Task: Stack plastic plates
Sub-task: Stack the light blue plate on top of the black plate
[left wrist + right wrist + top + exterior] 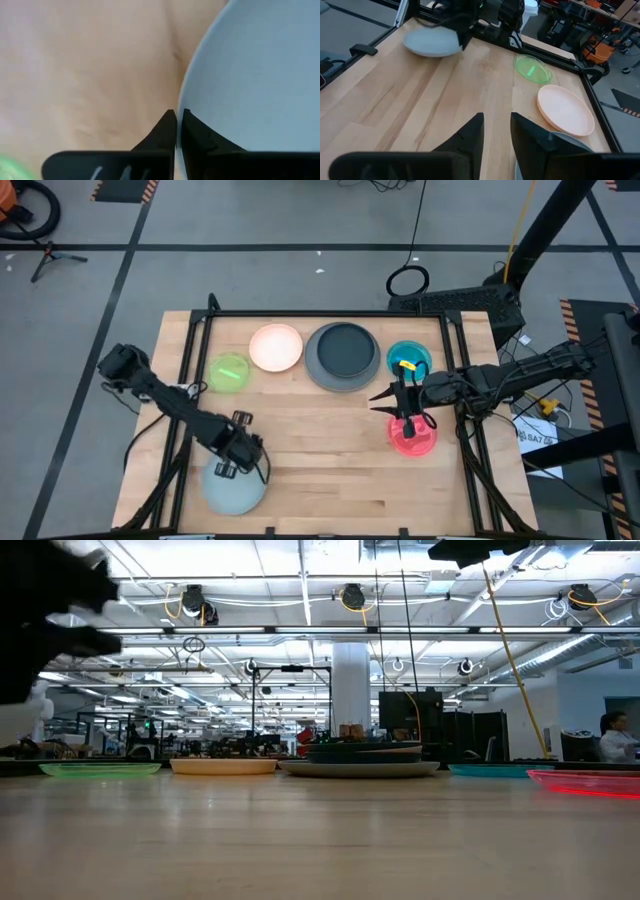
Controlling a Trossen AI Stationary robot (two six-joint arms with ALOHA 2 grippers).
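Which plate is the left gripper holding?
The pale blue plate, gripped at its rim by the left gripper near the table's front edge; the others lie untouched.

The tabletop (330, 450) is light wood planking bounded by a black metal frame (320, 313). The grey floor (250, 220) carries black tape lines. A coiled black cable (408, 281) lies beyond the far edge. A seated person (615, 737) appears in the background.

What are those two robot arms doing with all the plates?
They are stacking plastic plates. The left hand is pinching the rim of the pale blue plate at the table's near edge. The right hand hangs open over the red plate. A dark plate already sits in the big grey plate. The green, cream and teal plates lie separately.
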